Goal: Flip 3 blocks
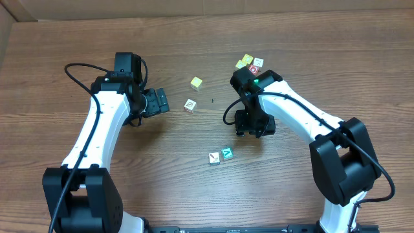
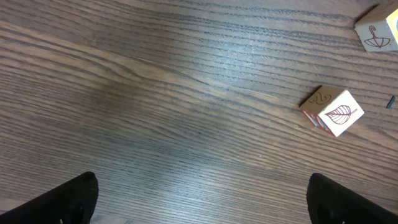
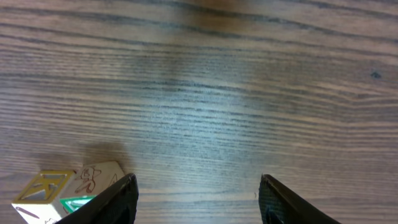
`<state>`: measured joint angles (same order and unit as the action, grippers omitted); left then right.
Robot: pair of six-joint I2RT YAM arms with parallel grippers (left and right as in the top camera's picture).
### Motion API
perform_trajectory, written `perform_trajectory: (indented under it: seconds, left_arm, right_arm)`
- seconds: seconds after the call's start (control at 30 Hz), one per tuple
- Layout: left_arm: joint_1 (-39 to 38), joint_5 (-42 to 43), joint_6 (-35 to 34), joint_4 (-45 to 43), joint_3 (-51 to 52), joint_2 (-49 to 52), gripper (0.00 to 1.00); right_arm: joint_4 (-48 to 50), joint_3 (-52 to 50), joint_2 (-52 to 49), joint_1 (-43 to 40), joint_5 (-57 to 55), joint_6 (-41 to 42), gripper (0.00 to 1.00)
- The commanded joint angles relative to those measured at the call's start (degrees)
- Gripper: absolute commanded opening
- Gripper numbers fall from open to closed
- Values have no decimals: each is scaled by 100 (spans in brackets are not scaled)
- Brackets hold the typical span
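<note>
While both arms hang over the table (image 1: 77,39), neither tool holds anything. The left gripper (image 1: 158,101) has its jaws spread as wide as they go. In the left wrist view, the left gripper (image 2: 202,180) shows only bare wood between its two dark fingertips (image 2: 74,199). The leaf block (image 1: 189,105), white-faced with a reddish leaf, sits just to the right of that gripper in the overhead view. In the left wrist view the leaf block (image 2: 333,112) lies up and right, tilted corner-on, ahead of the right fingertip and apart from it.

The right gripper (image 1: 253,128) is partly open, pointing down, with nothing in its jaws. In the right wrist view, the right gripper (image 3: 199,183) frames only bare table. The white block (image 3: 98,176), which has a brownish mark, sits at the bottom-left, just outside one finger (image 3: 121,199). Cannot tell if they touch.

In the overhead view the white block (image 1: 214,158) and the teal block (image 1: 227,153) sit side by side, touching or nearly so, below and left of the right gripper.

A yellow cube (image 1: 196,83) lies near the leaf block, above it. The red-faced cube (image 1: 254,69) sits in a small cluster behind the right arm.
</note>
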<state>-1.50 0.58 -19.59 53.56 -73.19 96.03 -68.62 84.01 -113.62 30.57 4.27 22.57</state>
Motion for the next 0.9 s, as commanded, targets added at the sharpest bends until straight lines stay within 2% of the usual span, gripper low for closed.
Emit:
perform_trajectory:
  seconds: [0.0,0.6,0.7,0.77,0.87]
  left_arm:
    - [-2,-61,-81,-7,-79,20,99]
    - [-2,-61,-81,-7,-79,20,100]
    - [-2,-61,-81,-7,-79,20,100]
    - [0,-61,-81,-7,-79,20,100]
    - [-2,-61,-81,-7,-79,20,100]
  right_arm:
    - [68,-92,175,-44,-42,-13,63]
    - [328,-254,175,-103,-210,-9,63]
    - [354,-254,175,-118,-125,-7,77]
    - [369,-256,175,-118,-98,-9,100]
    - [365,-256,175,-118,-101,-9,100]
